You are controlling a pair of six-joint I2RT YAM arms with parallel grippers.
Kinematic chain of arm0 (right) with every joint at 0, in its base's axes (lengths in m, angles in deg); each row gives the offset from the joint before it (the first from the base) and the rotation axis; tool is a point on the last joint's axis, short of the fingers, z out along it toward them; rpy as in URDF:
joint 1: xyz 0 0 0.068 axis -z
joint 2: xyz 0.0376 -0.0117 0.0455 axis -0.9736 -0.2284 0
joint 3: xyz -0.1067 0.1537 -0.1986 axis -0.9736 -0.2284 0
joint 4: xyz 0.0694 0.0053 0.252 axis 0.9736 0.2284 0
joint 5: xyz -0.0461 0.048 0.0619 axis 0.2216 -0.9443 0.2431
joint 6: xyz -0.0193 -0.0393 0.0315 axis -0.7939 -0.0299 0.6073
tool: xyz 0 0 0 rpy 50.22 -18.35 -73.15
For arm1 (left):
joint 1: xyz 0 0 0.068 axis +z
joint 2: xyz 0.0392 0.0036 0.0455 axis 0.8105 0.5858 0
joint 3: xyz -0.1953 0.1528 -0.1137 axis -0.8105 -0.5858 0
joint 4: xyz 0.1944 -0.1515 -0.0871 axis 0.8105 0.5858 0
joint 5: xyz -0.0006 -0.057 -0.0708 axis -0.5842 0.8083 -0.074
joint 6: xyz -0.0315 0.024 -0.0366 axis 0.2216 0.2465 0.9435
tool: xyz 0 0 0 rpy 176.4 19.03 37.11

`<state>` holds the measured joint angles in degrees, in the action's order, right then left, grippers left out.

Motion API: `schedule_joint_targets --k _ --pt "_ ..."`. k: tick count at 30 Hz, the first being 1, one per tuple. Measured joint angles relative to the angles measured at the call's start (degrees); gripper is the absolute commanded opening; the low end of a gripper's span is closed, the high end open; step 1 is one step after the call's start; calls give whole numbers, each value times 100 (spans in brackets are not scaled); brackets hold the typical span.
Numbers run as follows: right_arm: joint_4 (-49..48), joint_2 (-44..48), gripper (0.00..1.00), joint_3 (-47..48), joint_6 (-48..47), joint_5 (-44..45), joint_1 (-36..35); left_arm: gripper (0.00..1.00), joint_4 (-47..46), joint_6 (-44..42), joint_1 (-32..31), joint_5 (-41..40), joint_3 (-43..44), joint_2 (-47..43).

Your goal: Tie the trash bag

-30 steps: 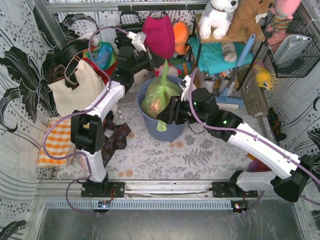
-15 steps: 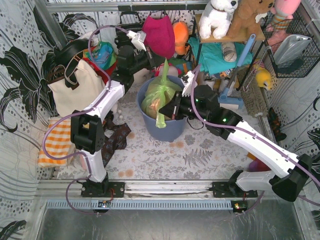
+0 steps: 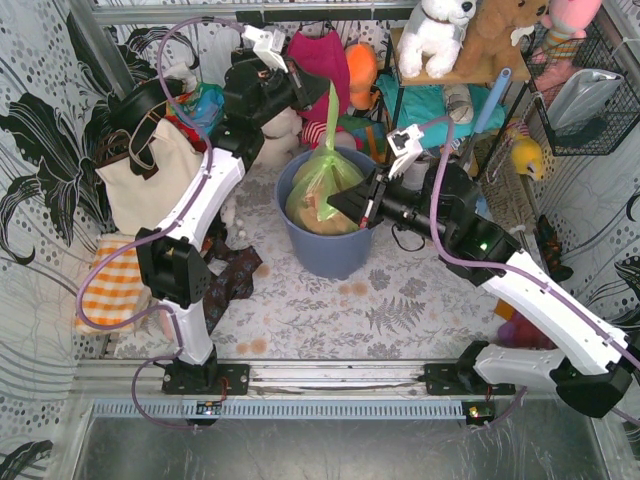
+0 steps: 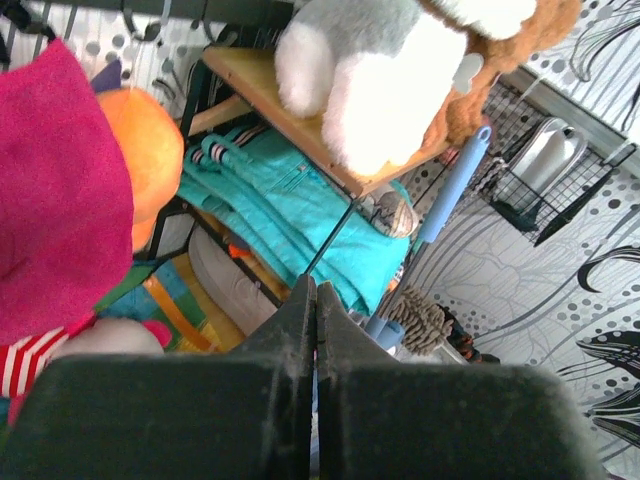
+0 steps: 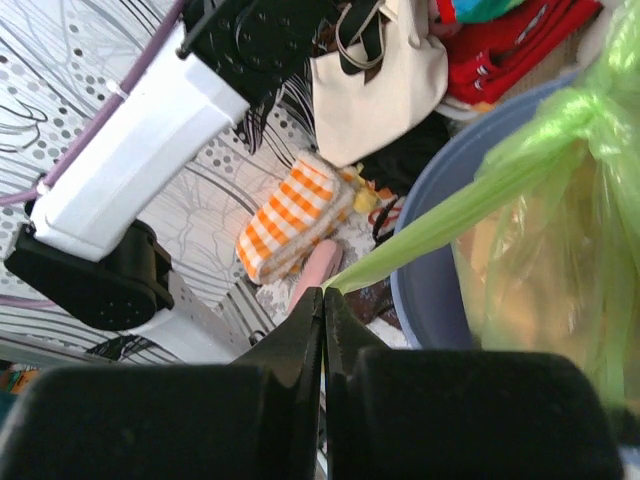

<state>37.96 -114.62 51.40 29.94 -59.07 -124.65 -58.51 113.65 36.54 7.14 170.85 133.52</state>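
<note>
The trash bag point(image 3: 322, 188) is lime-green and translucent, with brown paper inside, and sits in a round blue-grey bin point(image 3: 325, 255). One twisted strip of its mouth rises straight up to my left gripper point(image 3: 322, 92), which is shut on the strip's top end above the bin. The left wrist view shows the left gripper point(image 4: 316, 285) with its jaws pressed together and no bag in sight. My right gripper point(image 3: 350, 207) is shut on a second strip above the middle of the bin. In the right wrist view the right gripper point(image 5: 323, 292) pinches the strip's end, and the strip runs taut to the bag point(image 5: 560, 240).
A cream tote bag point(image 3: 150, 180) stands left of the bin and an orange checked cloth point(image 3: 110, 285) lies nearer. Behind are a magenta cloth point(image 3: 320, 60), a shelf with plush toys point(image 3: 470, 40), a blue-handled brush point(image 3: 475, 140) and a wire basket point(image 3: 585, 95).
My left gripper has risen and drawn its strip up taut. My right gripper has shut on the other strip and risen.
</note>
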Motion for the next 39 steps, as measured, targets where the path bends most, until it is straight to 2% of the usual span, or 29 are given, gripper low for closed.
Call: schedule_joint_targets --k 11,19,20,22,23,29,32,34,36,39 --pt "83 476 0 -1432 343 -87 0 0 -109 7 2 -243 -1038 190" --pt "144 662 0 -1598 466 -92 0 0 35 33 2 -249 -1071 485" --pt "140 684 0 -1598 468 -92 0 4 31 33 2 -249 -1069 485" --pt "129 704 0 -1598 466 -92 0 24 31 42 2 -249 -1043 485" --pt "133 708 0 -1598 463 -92 0 28 39 48 2 -247 -1029 485" --pt "354 708 30 -1349 400 -85 0 57 94 55 2 -240 -984 393" --pt "483 686 44 -973 278 -20 0 64 225 7 7 -254 -885 264" --pt "562 636 51 -688 140 72 0 67 348 -46 46 -275 -763 125" --pt "743 514 56 -304 -118 243 11 79 424 -127 68 -326 -625 -39" --pt "1025 267 56 262 -597 472 219 95 531 -326 138 -546 -595 -472"
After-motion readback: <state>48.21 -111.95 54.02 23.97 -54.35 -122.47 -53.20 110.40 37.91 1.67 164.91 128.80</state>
